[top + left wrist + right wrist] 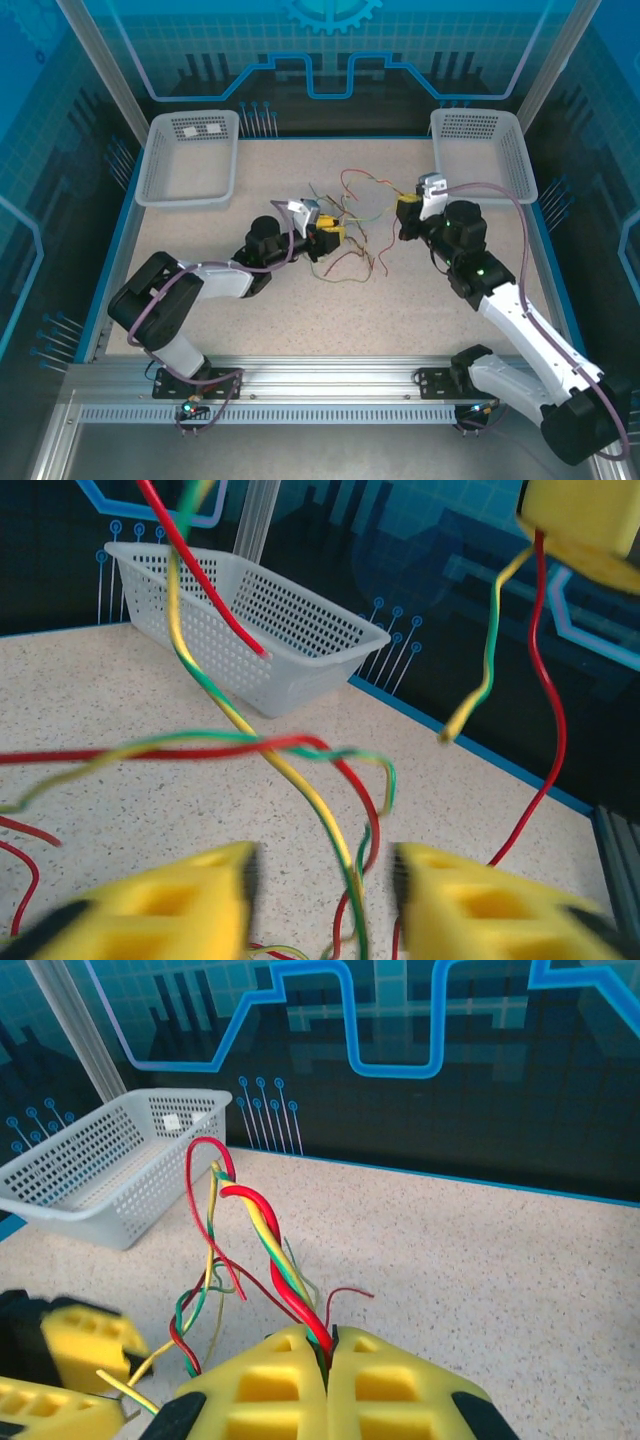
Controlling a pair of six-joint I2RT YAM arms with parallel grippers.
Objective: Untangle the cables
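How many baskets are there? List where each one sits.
2: the left basket at the far left corner, the right basket at the far right corner.

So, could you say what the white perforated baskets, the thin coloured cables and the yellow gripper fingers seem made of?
The white perforated baskets: matte moulded plastic, evenly holed. The thin coloured cables: probably wire in glossy plastic insulation; they hold bends. The yellow gripper fingers: likely matte plastic, with moulded-looking pockets.

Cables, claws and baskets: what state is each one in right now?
cables: tangled, a twisted bunch held up.
right gripper: shut on the cables.
left gripper: open, a yellow-green cable running between its fingers.
left basket: upright, no cables inside.
right basket: upright, no cables inside.
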